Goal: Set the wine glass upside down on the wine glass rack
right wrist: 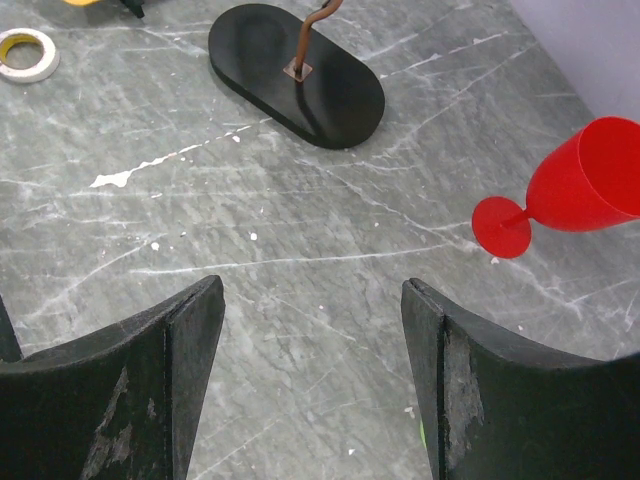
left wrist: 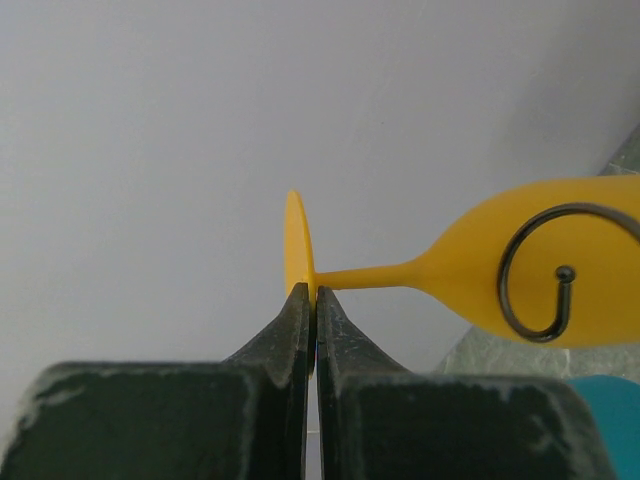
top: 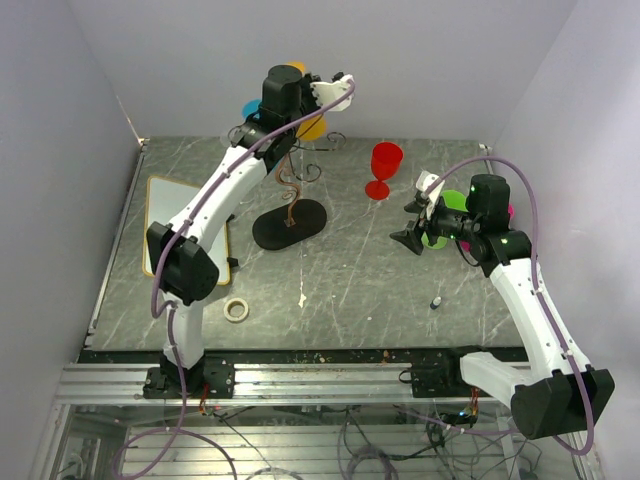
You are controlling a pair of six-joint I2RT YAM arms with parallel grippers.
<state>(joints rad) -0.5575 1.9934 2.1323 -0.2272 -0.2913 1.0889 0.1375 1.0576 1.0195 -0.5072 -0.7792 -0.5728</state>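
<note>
Scuffed left jaws, smooth yellow glass (left wrist: 452, 272), wire scroll (left wrist: 504, 285)

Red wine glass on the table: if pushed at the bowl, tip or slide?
Likely tips: the red wine glass stands upright on a small round foot, wide bowl over a thin stem. It looks like opaque plastic, so probably light and not brittle. The smooth bowl may slip in the open right hand; the stem seems safer.

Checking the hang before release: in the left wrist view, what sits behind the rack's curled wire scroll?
The yellow wine glass's bowl lies behind the scroll, the wire crossing it. Whether they touch, and what the bowl hides, cannot be seen.
</note>
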